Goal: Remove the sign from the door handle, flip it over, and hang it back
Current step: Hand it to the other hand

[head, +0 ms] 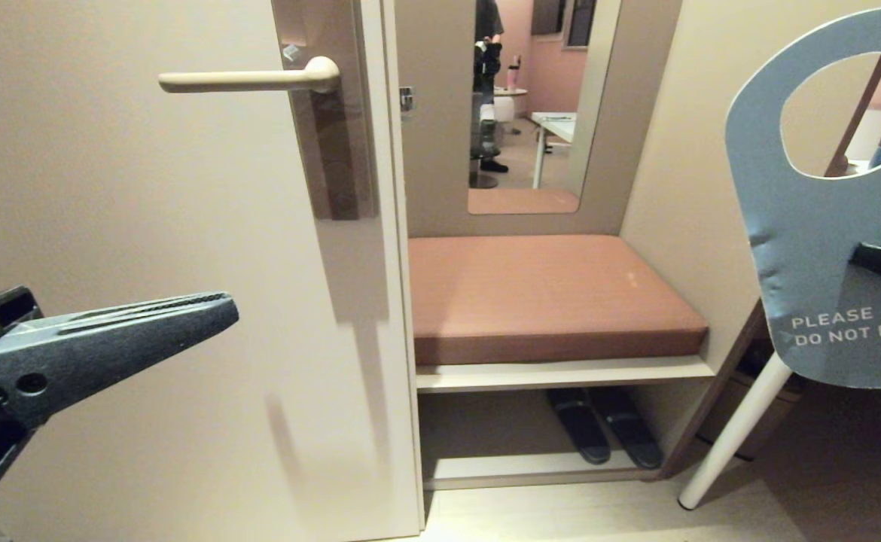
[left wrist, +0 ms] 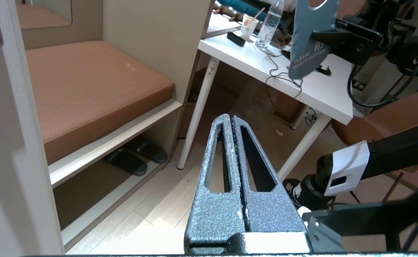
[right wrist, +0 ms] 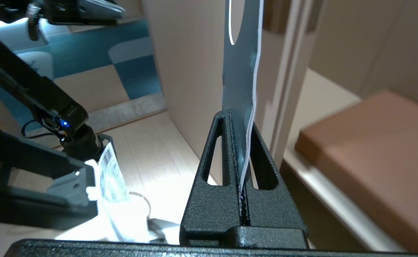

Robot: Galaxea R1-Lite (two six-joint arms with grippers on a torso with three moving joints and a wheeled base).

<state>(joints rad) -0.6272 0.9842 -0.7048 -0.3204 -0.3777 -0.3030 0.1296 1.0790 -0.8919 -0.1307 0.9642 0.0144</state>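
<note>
The door [head: 147,226], a plain cream panel, fills the near left, and its handle [head: 248,78] is bare, the lever jutting out level from the tall brown-grey plate [head: 331,113]. Beside the door's edge is a recess with a padded terracotta bench [head: 546,293], a mirror [head: 531,105] above it and dark slippers [head: 602,425] on the shelf underneath. The floor is pale wood; a white-legged table [left wrist: 302,89] stands off to the right.

The sign [head: 817,218] is off the handle, held upright well to the right of it, blue "DO NOT DISTURB" face toward the head camera. The right end effector [right wrist: 243,142] is clenched on the sign's lower end, oval hole uppermost. The left end effector [head: 211,312] hovers low in front of the door, fingers pressed together and holding nothing.

The turn-over looks like the step in hand. It likely goes best if the sign is rotated clear of the door, or passed across to the left end effector, keeping the hole free so it can slide over the lever's free tip.
</note>
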